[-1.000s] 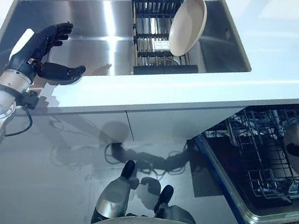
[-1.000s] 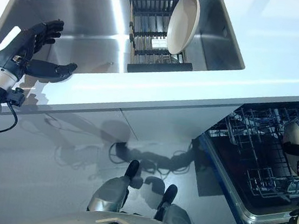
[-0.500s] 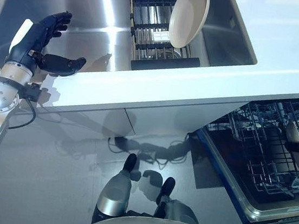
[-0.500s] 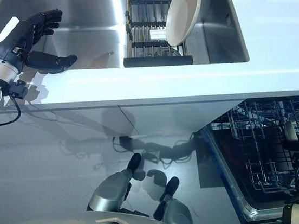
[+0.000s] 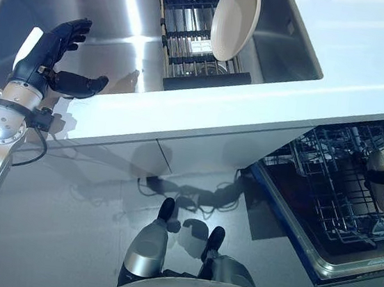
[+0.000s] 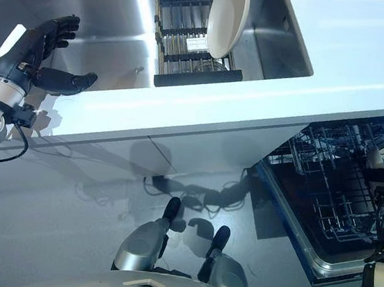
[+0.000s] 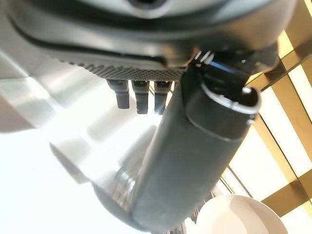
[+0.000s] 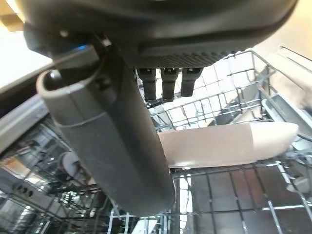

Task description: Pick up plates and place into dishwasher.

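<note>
at the far middle of the scene, a cream plate (image 5: 235, 21) stands on edge in a black rack (image 5: 191, 35) set inside the steel sink (image 5: 106, 42), leaning at the rack's right side. the sink is sunk into a pale desk (image 5: 370, 60) that runs across the whole view.

over the sink's left end, the left hand (image 5: 48, 59) hovers with its fingers (image 5: 72, 34) spread straight and pointing far, the thumb (image 5: 80, 86) stuck out to the right; it holds nothing. the plate in the rack is well apart from it, off to its right and farther away. in the left wrist view the same plate (image 7: 241, 217) shows past the thumb (image 7: 195, 161), not touching it.

below the desk on the right, the dishwasher (image 5: 288, 218) stands open with its wire basket (image 5: 339, 197) pulled out. a second plate (image 8: 226, 144) lies in that basket at its right edge, also seen from the head camera (image 5: 377, 173). the right hand (image 8: 107, 131) is just beside this plate in the right wrist view: the thumb crosses in front of the plate's end, and the short fingertips (image 8: 168, 83) show above it, straight rather than curled round it. whether the thumb touches the plate cannot be told.
</note>
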`<state>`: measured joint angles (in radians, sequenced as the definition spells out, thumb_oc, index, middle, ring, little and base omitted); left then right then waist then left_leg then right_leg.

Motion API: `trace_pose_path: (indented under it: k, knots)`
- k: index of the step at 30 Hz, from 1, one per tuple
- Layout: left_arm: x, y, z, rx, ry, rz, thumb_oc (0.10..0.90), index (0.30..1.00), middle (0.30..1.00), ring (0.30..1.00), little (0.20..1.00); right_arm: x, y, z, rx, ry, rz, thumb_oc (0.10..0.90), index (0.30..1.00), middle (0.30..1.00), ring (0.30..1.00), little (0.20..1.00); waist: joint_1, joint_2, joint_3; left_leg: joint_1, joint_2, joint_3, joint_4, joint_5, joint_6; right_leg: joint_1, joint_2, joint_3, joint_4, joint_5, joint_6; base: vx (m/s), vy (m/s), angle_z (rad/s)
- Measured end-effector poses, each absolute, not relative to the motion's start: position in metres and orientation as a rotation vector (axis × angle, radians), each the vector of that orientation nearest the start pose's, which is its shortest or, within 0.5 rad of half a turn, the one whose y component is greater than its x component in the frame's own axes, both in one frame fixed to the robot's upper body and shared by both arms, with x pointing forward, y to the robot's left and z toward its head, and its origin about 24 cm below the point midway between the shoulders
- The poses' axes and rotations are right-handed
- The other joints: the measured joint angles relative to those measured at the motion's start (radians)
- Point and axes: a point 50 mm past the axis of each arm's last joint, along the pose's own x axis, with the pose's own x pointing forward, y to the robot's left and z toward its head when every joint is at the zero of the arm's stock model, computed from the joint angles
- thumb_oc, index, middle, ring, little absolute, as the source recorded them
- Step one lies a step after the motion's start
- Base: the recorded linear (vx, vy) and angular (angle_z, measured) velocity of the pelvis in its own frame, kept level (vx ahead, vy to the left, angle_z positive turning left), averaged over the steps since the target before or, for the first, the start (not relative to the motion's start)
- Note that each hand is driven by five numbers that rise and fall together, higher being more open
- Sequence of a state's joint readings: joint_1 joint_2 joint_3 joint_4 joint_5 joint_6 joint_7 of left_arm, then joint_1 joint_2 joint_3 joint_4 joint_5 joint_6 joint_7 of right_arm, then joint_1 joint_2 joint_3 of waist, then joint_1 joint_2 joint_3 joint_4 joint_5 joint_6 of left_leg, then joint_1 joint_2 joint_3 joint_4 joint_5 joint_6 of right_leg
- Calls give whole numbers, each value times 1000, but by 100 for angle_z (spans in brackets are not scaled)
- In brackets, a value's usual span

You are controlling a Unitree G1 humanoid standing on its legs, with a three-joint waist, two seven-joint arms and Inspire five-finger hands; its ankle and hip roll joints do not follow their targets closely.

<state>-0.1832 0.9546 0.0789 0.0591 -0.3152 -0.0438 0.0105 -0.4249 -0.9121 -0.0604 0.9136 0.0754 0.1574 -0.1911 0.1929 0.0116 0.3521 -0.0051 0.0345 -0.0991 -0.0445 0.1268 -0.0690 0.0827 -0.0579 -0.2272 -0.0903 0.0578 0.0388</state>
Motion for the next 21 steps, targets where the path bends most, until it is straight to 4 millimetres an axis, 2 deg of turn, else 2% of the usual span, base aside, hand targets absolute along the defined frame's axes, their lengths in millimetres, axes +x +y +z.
trace_pose_path:
  k: [4,6,14,17,21]
  knots:
    - [275,309,184,624,-223,89,800,900,900,900,900,256,-429,100,-715,438,-718,800,900,900,900,900,-8,0,0,33,1,11,-19,0,1,20,-1,6,0,1,-1,-4,139,-7]
    - [274,307,182,623,-219,70,800,900,900,900,900,260,-419,97,-716,405,-671,800,900,900,900,900,-14,0,-1,47,1,22,-25,-3,4,27,-2,21,0,0,-1,-12,161,-13]
    - [275,295,174,602,-224,14,800,900,900,900,900,281,-357,78,-562,279,-377,800,900,900,900,900,-70,2,-11,86,-1,60,-43,-9,15,40,-6,53,0,4,3,-23,152,-14]
    - [276,293,172,595,-220,-2,800,900,900,900,900,282,-351,78,-522,260,-318,800,900,900,900,900,-95,0,-27,102,-3,75,-43,-14,20,50,-9,59,0,4,4,-31,141,-11]
    - [276,290,168,579,-219,-3,800,900,900,900,900,275,-340,67,-441,252,-253,800,900,900,900,900,-115,-1,-74,115,-2,95,-44,-22,21,52,-9,81,0,4,5,-43,126,-15]
